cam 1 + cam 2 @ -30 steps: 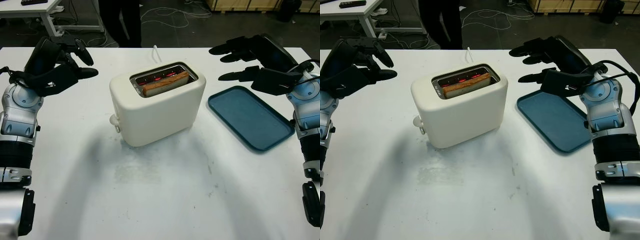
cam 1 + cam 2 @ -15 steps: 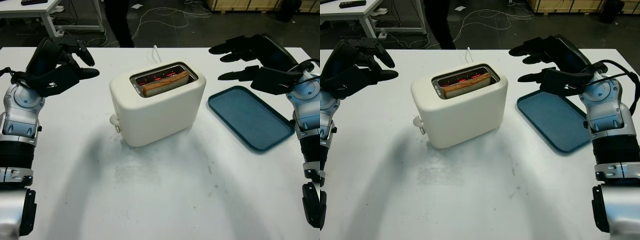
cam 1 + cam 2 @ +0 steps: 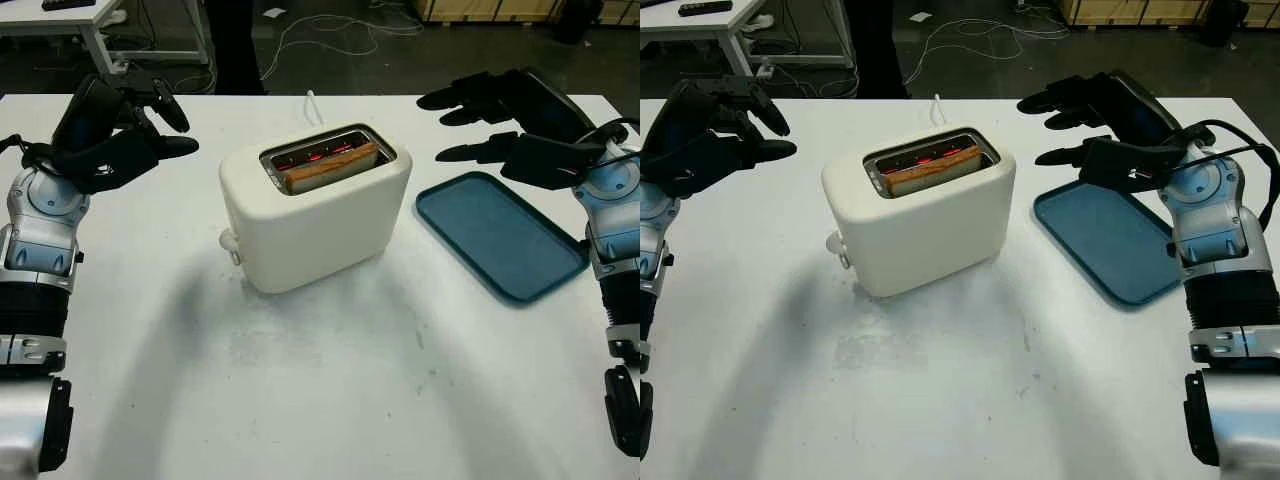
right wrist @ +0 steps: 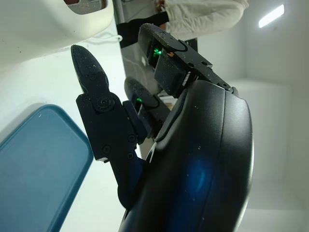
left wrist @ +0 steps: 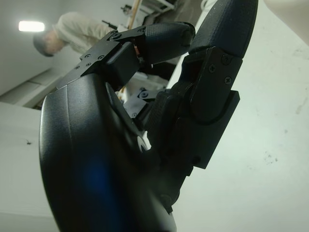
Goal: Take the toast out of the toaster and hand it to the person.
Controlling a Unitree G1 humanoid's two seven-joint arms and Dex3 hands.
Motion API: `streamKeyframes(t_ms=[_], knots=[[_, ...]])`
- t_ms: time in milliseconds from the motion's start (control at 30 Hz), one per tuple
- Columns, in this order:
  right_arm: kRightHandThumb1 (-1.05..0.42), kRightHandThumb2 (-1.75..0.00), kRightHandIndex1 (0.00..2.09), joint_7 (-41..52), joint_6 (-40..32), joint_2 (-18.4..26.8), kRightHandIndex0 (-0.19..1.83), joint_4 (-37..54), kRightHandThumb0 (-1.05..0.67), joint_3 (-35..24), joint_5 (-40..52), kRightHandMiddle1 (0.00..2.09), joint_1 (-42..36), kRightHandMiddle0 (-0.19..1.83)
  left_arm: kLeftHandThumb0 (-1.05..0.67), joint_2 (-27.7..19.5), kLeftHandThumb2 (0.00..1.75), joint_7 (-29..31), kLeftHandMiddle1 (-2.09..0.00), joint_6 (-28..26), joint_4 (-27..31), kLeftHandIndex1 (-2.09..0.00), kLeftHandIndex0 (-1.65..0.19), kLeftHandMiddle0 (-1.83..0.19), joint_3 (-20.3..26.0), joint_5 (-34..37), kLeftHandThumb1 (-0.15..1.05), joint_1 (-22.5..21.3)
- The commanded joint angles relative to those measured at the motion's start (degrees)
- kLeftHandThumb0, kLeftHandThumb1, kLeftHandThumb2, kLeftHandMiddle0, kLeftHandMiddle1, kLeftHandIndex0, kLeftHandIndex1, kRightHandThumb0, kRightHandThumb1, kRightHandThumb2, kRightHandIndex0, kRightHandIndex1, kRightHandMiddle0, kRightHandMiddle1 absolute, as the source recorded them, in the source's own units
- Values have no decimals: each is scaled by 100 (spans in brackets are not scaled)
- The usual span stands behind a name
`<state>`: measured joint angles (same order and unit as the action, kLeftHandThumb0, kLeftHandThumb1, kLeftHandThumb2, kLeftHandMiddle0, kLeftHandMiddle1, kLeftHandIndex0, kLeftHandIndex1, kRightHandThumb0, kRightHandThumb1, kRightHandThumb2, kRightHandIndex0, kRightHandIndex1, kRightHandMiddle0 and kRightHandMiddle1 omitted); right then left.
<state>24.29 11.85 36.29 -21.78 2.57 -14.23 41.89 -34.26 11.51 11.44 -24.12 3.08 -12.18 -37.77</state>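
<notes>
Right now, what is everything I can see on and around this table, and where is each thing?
Table: one, white, under everything.
Toaster: one, cream, middle of the table, red glow inside its slot.
Toast: one slice, brown, standing in the toaster slot.
Tray: one, dark blue, flat on the table to the right of the toaster.
Cord: one, white, running off the far edge behind the toaster.
Person: one, light top and dark trousers, standing beyond the far edge of the table.
Left hand: one, black, open, raised left of the toaster.
Right hand: one, black, open, raised above the tray's far end.
</notes>
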Motion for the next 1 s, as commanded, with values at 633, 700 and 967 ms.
streamKeyframes(t_ms=[633, 700, 967], knots=[[-74, 0, 1, -30, -20, -56, 85, -12, -39, 38, -5, 0, -20, 78, -105, 13, 0, -31, -126, 25, -21, -127, -83, -94, 8, 30, 82, 15], [-74, 0, 1, -27, 1, -42, 85, -23, -38, 50, -23, 0, -5, 78, -105, 16, 1, -59, -126, 67, -49, -127, -83, -95, 5, 16, 82, 10], [-74, 0, 0, 3, -82, -46, 84, -11, -38, 48, -8, 0, -21, 77, -105, 26, 1, -69, -125, 82, -39, -127, -82, -94, 11, 16, 83, 42]])
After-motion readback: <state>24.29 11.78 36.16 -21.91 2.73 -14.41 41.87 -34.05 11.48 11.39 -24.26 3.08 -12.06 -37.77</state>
